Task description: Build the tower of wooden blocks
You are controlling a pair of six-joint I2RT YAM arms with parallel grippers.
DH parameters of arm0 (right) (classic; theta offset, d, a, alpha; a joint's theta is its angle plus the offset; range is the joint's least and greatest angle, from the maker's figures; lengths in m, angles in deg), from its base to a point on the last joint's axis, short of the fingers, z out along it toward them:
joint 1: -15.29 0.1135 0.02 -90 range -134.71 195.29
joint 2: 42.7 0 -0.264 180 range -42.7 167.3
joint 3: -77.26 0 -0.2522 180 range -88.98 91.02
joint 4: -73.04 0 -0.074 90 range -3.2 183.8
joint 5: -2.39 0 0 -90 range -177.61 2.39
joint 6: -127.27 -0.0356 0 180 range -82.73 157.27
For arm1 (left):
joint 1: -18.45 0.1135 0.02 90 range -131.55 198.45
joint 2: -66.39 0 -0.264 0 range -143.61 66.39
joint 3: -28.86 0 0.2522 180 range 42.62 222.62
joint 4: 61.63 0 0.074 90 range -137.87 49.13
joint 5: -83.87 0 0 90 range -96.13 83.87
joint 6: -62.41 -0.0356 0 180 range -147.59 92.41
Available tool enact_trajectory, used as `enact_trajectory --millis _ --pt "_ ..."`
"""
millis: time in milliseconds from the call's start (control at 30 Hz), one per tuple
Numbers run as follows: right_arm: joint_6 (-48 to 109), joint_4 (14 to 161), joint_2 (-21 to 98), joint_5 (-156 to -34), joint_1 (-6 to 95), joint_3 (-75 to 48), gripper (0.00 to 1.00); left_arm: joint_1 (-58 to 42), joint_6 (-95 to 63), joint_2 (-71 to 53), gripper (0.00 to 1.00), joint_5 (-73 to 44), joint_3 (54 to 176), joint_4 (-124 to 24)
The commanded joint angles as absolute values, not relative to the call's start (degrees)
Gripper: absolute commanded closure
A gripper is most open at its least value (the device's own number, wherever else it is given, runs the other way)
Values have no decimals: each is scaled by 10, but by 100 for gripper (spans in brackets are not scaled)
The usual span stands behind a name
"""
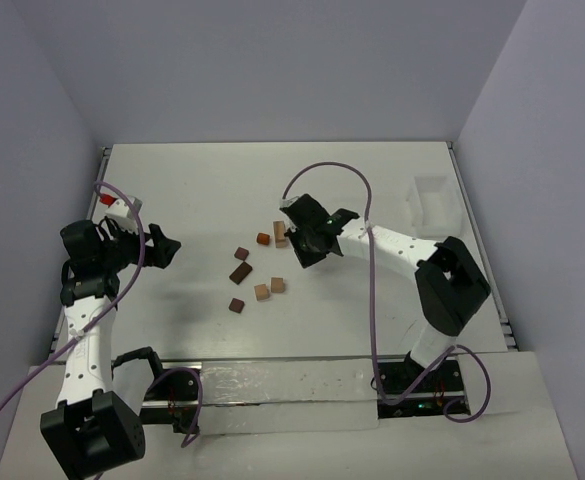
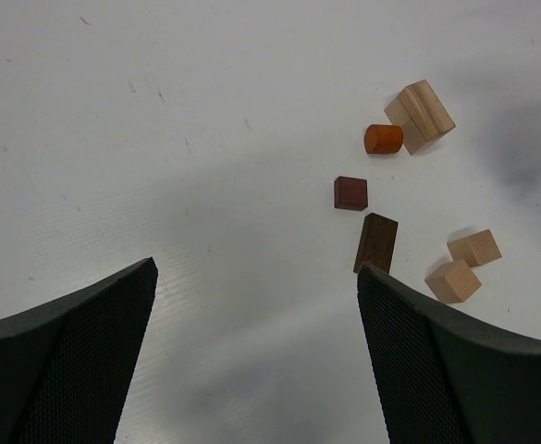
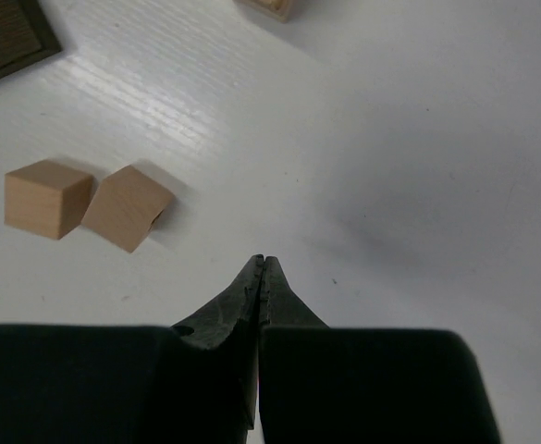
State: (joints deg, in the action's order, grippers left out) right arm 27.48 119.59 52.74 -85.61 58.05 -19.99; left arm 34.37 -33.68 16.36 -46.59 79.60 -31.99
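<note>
Near the middle of the worktop (image 1: pixel 192 180) we see the wood blocks (image 1: pixel 262 292) lying in a loose scatter, each resting on the surface and none on top of another. Two tan cubes (image 3: pixel 46 198) sit close together, with a long dark block (image 2: pixel 376 242) and a dark cube (image 2: pixel 350 193) to their left. A third dark piece (image 1: pixel 236 305) lies nearest the arms. On the far side, an orange cylinder (image 2: pixel 383 139) lies just beside a larger tan block (image 2: pixel 420 116). Our right jaws hang just to the right of the scatter, pressed shut tip to tip with nothing between them. Our left jaws are well apart to the left, spread wide and holding nothing, facing the blocks. A clear box (image 1: pixel 432 203) stands by the right edge.
</note>
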Motion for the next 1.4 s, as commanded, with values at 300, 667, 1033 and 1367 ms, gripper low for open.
enact_trajectory --millis 300,667,1033,1367 --pt "194 1179 613 -851 610 -162 100 347 -330 165 4 -465 792 -353" --pt "189 1184 641 -886 631 -146 100 346 -334 159 4 -467 789 -356" --pt "198 1187 656 -903 639 -135 100 346 -335 159 4 -468 788 -356" --pt "207 1181 658 -909 648 -131 100 346 -336 160 4 -468 789 -355"
